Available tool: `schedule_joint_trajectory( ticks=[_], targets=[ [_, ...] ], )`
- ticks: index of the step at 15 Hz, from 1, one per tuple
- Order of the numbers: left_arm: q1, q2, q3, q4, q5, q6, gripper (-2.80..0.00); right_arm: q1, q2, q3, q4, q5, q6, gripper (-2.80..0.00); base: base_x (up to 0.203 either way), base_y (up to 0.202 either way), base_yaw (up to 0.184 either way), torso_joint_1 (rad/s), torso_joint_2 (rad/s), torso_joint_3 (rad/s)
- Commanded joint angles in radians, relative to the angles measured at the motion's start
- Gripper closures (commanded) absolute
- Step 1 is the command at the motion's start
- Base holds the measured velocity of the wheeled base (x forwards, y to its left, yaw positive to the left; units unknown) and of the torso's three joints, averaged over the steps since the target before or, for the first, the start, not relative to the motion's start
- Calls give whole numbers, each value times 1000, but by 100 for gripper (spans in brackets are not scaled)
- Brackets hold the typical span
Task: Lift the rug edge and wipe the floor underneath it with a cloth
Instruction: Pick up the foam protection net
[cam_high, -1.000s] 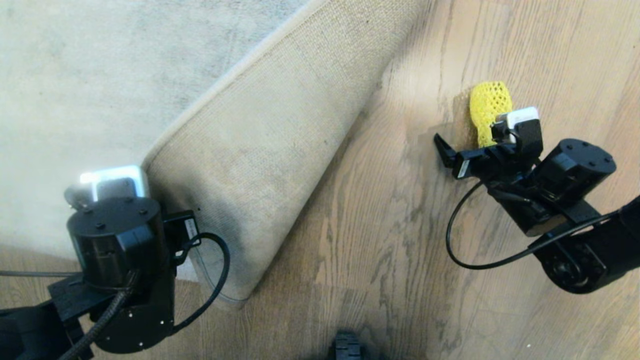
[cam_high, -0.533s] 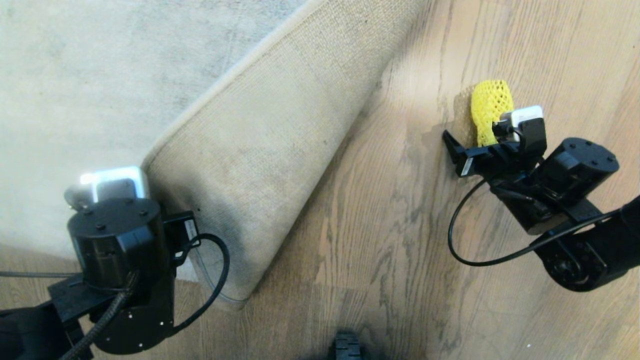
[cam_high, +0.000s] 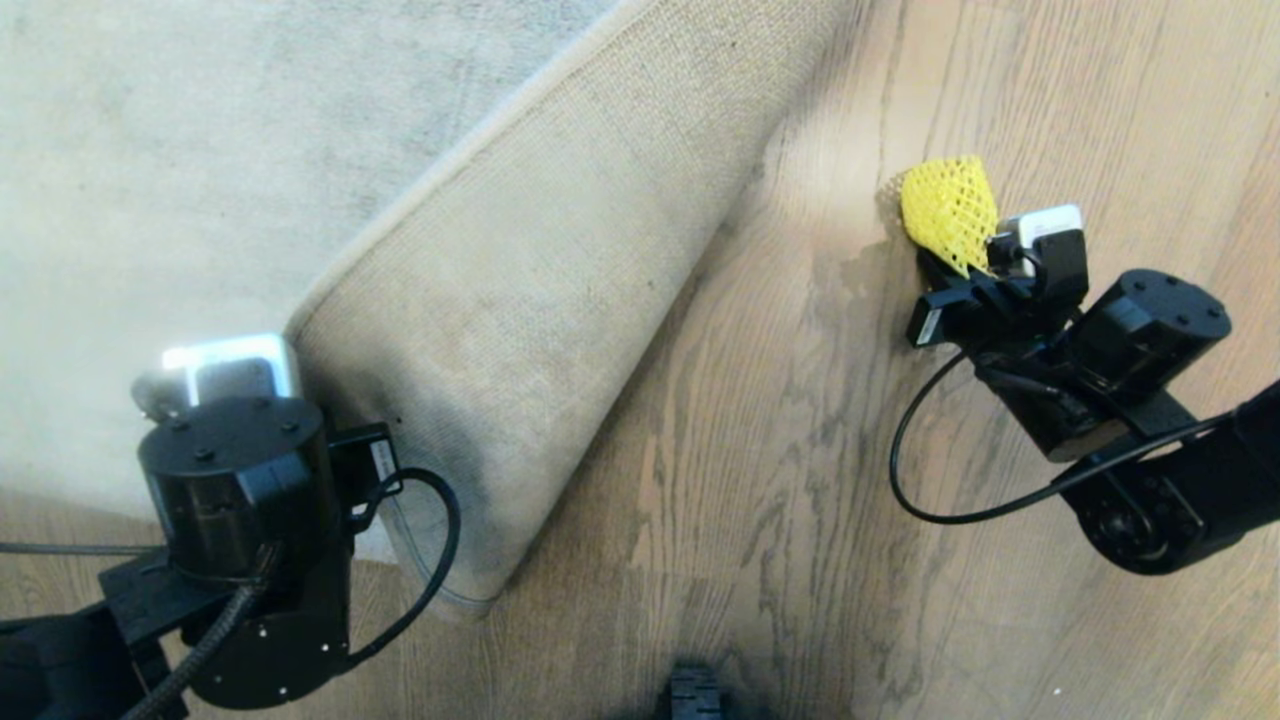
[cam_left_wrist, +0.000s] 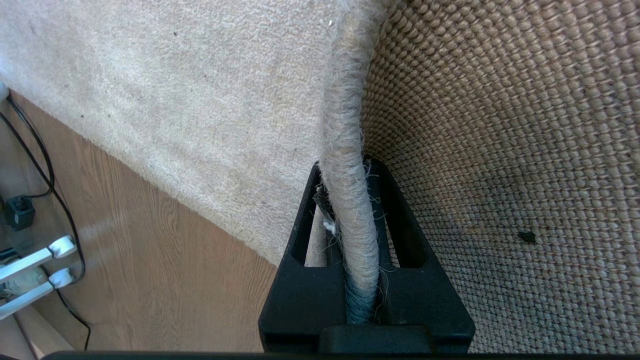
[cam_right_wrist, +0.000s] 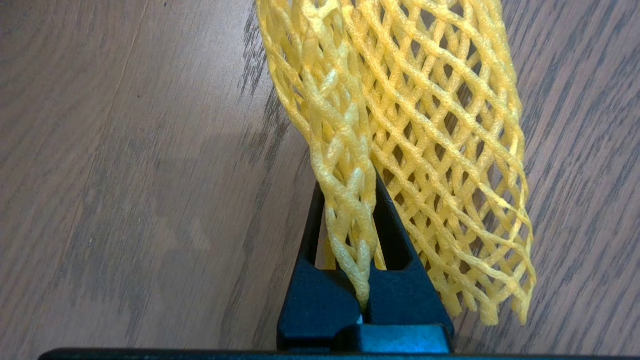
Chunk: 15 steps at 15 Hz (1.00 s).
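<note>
Rug edge (cam_left_wrist: 345, 150) — clamped in the left claw (cam_left_wrist: 345, 240), folded back, woven backing up. Done.
Cloth (cam_right_wrist: 400, 125) — pinched in the clenched right claw (cam_right_wrist: 367, 240), trailing beyond its tips over the floor (cam_high: 700, 450), well apart from the fold. Wiping judged not yet begun.
Hidden — left claw tips in head view; floor beneath the fold.

We see our two matte black arms: round screw-dotted wrist housings (cam_high: 232, 470), small white camera modules (cam_high: 1040, 225), looping black cables (cam_high: 930, 480), and wedge-shaped black plastic fingers (cam_left_wrist: 400, 235).
</note>
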Motion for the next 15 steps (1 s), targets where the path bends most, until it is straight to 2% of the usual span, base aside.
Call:
schedule_joint_trajectory(
  ticks=[1,15],
  targets=[
    [0,1,0,-7,6,-2,0,-1,4,-4,-10,-2,-2,0,0,0,0,0,0,0],
    [0,45,-28,-14,10,3,0,-1,-122,-4,-6,-5,-1,0,0,0,0,0,0,0]
  ],
)
